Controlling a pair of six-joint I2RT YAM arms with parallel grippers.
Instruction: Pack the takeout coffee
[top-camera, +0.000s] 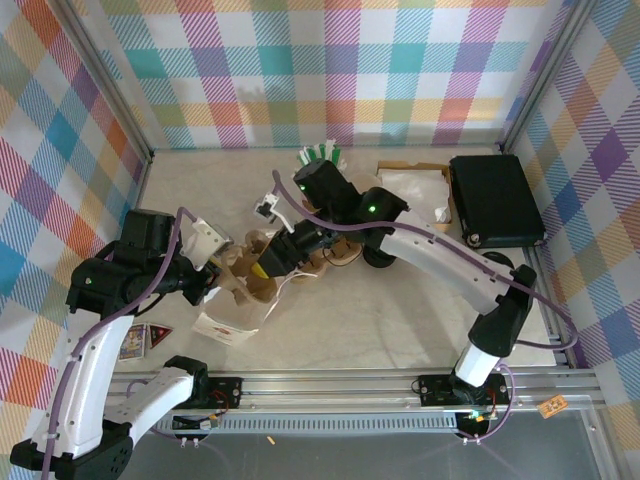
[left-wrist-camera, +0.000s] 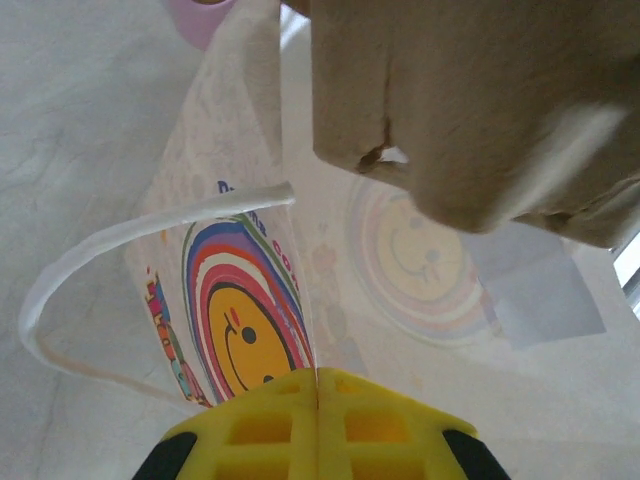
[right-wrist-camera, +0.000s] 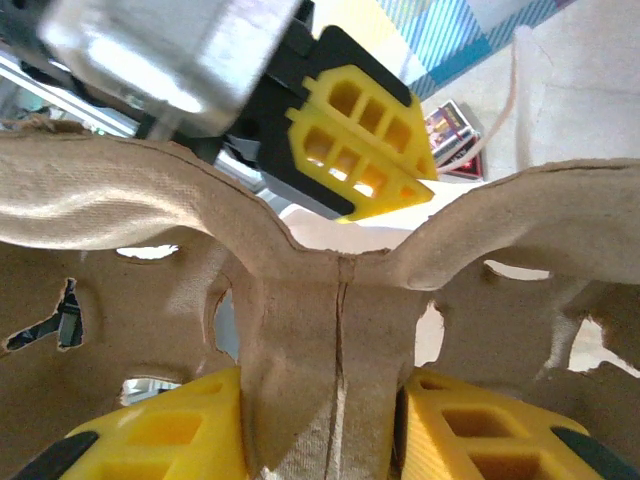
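Observation:
A brown pulp cup carrier (top-camera: 257, 268) hangs at the open mouth of a white paper bag (top-camera: 232, 322) printed with a smiley face. My right gripper (right-wrist-camera: 335, 430) holds the carrier's (right-wrist-camera: 330, 330) central rib, one yellow finger on each side. My left gripper (left-wrist-camera: 318, 385) is shut on the thin rim of the bag (left-wrist-camera: 240, 330), holding that wall up; the bag's white handle (left-wrist-camera: 90, 260) loops to the left. In the left wrist view the carrier (left-wrist-camera: 470, 100) sits above the bag's inside. The takeout coffee is hidden, the right arm (top-camera: 430, 245) covering the table's middle.
A black case (top-camera: 495, 200) lies at the back right, beside an open box of white paper (top-camera: 410, 185). Green-striped straws (top-camera: 320, 155) stand at the back centre. Printed cards (top-camera: 145, 340) lie at the front left. Checked walls close in three sides.

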